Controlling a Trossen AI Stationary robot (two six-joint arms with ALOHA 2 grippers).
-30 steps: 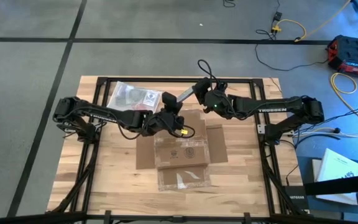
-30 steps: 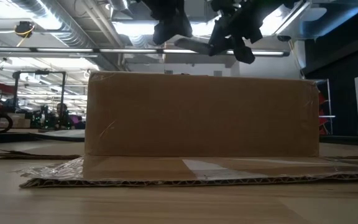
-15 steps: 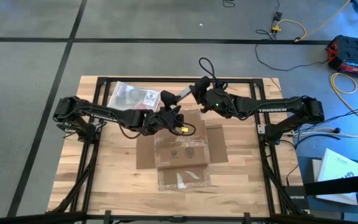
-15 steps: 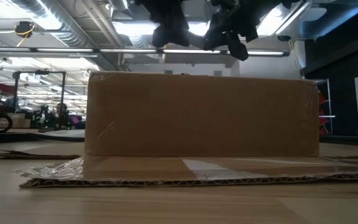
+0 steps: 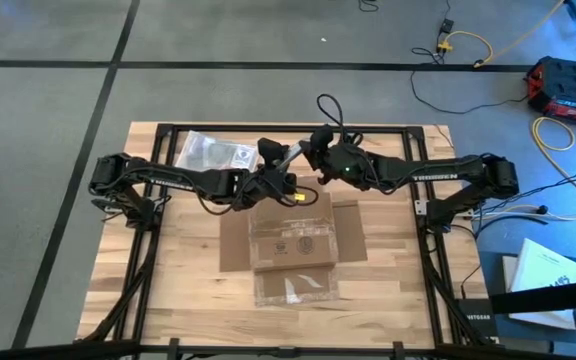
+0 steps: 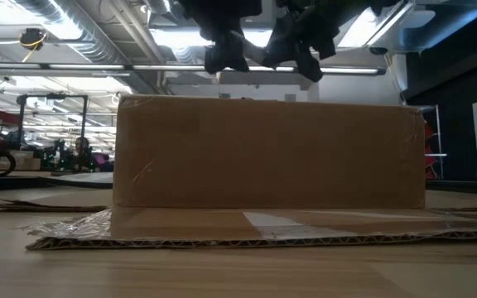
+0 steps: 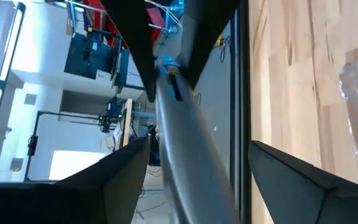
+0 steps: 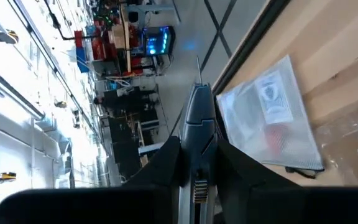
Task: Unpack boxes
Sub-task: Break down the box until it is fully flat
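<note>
Checking in from the remote station; the cardboard box (image 5: 293, 235) sits about mid-bench, a bit closer to the near edge than the far one, squared up with the bench (image 5: 168, 290) edges; flaps are folded out flat to the left, right and near sides, and the near flap (image 6: 247, 225) has shiny tape on it. From table height one broad wall faces the near edge, so I read the long axis as running left to right across the bench, though from above the body looks close to square, so don't quote me on that.

Both arms hang in the air over the far side of the box, meeting near the middle of the far edge; the right gripper (image 5: 313, 152) is clamped on a grey tool (image 5: 286, 153) that points toward the left arm; the left gripper (image 5: 273, 168) is right at the other end, its fingers (image 7: 120, 177) spread apart on either side of the tool, not squeezing it.

A clear plastic bag (image 5: 213, 152) lies flat near the far left corner, apart from the box.
</note>
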